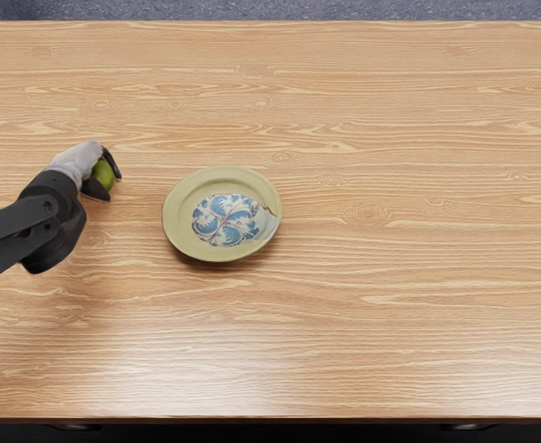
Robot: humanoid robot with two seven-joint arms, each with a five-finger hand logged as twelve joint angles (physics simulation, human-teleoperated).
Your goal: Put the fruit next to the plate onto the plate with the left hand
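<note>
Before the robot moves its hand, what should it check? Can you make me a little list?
1. Left hand closed around the green fruit: ok.
2. Fruit lifted off the table: cannot tell.
3. Plate has room, with nothing lying on it: ok.
4. Way from fruit to plate: ok, only bare wood between them.
5. Fruit on the plate: not ok, it is off to the plate's left.
6. Right arm out of the way: ok, not in view.
</note>
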